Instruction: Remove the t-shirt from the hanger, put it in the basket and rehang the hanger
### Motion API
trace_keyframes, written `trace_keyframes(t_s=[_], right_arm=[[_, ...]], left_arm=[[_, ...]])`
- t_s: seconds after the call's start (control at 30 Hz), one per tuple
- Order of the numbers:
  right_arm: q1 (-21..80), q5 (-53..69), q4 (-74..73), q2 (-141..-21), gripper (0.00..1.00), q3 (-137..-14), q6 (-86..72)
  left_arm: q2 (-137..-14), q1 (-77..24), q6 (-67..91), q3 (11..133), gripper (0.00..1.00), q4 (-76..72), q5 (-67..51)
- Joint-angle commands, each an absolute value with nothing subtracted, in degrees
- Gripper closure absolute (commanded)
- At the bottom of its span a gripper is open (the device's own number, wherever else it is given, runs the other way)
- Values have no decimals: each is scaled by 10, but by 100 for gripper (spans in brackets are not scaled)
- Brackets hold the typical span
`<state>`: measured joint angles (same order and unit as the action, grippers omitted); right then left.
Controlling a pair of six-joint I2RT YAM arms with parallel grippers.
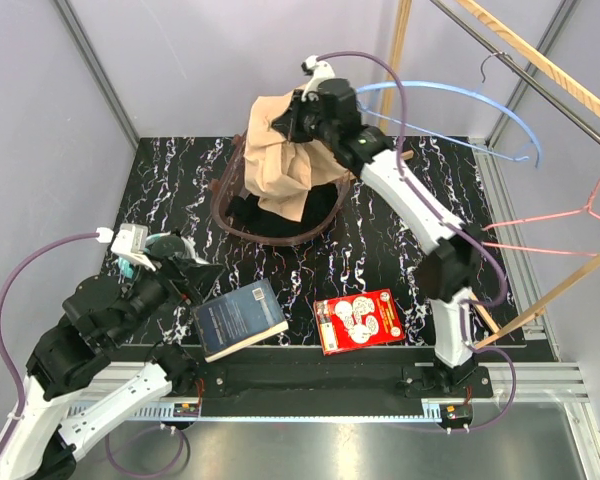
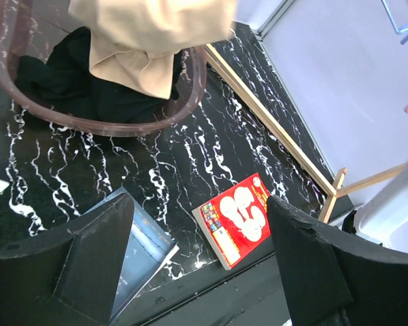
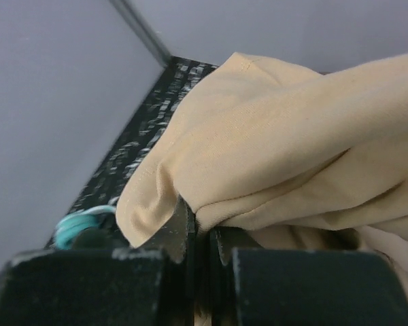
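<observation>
Top external gives me one tan t-shirt point(image 1: 285, 150) bunched at 12 o'clock over the black marbled surface point(image 1: 170, 200), hanging straight below my right tool point(image 1: 298, 118), whose fingers are clamped on its upper folds. On the right wrist camera the fingers sit almost together with the fabric pinched between them. The shirt's lower edge drapes into one brown ring-shaped tub point(image 1: 230, 215), over one black cloth point(image 1: 270, 212) lying inside. My left tool point(image 1: 195, 275) sits high at 8 o'clock, well apart from the shirt, fingers spread and holding nothing. I count two wire hangers off the surface at 3 o'clock, one blue hanger point(image 1: 460, 92) and one pink hanger point(image 1: 570, 215), neither touching the shirt. One blue book point(image 1: 240, 320) lies at 6 o'clock, with one red booklet point(image 1: 358, 320) just beside it.
</observation>
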<state>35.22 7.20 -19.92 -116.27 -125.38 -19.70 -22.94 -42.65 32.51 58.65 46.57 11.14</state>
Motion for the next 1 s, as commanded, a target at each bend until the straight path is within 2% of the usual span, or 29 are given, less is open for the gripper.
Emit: trace_keyframes(t_s=[0.0,0.13,0.23,0.57,0.8,0.83,0.9,0.93,0.97], right_arm=[[362,-71,-236,-1265,100,-1359,-133],[368,-198,-261,-1350,100,-1390,-108],[368,-235,-275,-1379,100,-1376,-97],[368,-214,-296,-1411,97,-1325,-117],[369,-217,-377,-1407,77,-1393,-111],[372,-219,-396,-1398,67,-1397,-112],[379,-226,-410,-1374,54,-1400,-110],[387,-239,-424,-1367,42,-1401,-105],[393,-250,-434,-1358,36,-1403,-103]], left_arm=[[-221,-425,314,602,17,468,124],[-221,-425,313,594,17,468,122],[-224,-425,310,591,17,468,123],[-235,-425,314,574,17,457,114],[-224,-426,324,564,16,456,106],[-224,-425,326,563,16,456,105],[-222,-425,330,561,16,455,103],[-222,-425,331,559,16,454,100],[-221,-425,334,557,16,453,98]])
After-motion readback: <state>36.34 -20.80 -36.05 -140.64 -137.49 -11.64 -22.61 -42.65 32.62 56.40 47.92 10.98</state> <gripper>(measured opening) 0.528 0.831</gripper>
